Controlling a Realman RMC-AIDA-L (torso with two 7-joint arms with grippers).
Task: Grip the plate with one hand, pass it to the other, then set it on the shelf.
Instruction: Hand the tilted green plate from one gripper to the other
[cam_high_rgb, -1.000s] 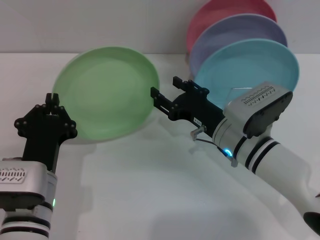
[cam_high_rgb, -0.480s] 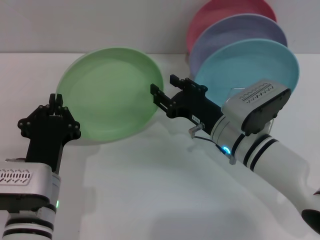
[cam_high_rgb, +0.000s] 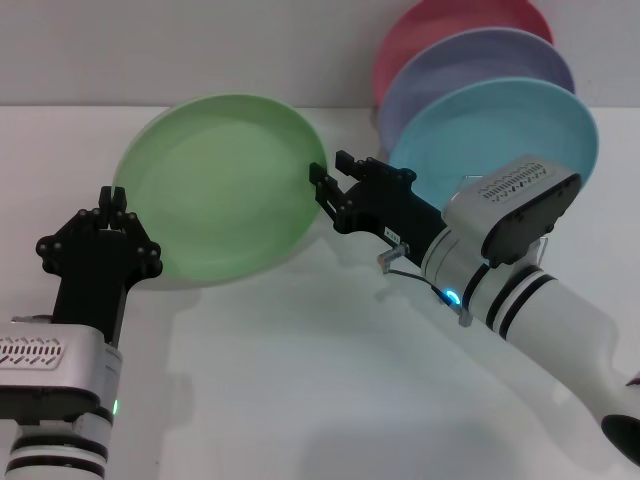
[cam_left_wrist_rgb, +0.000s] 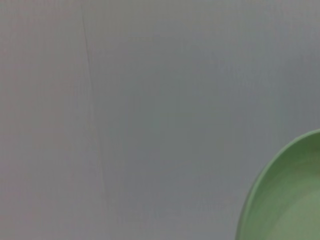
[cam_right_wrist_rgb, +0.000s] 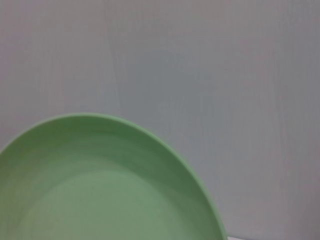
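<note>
The light green plate (cam_high_rgb: 225, 185) hangs tilted above the white table, its face toward me. My left gripper (cam_high_rgb: 112, 205) is shut on its lower left rim. From the right, my right gripper (cam_high_rgb: 327, 180) is closing, its fingers straddling the plate's right rim. The plate (cam_left_wrist_rgb: 290, 200) fills one corner of the left wrist view. In the right wrist view the plate (cam_right_wrist_rgb: 100, 190) takes up much of the picture. The shelf (cam_high_rgb: 392, 262) stands at the back right, mostly hidden behind the right arm and the plates it holds.
Three plates stand upright in the shelf: a sky-blue plate (cam_high_rgb: 500, 130) in front, a lavender plate (cam_high_rgb: 480, 60) behind it and a red plate (cam_high_rgb: 450, 20) at the back. The white table (cam_high_rgb: 300, 380) stretches toward me between the arms.
The left gripper has carried the plate slightly to the right. The right gripper's fingers, already around the rim a second ago, are now closing on it.
</note>
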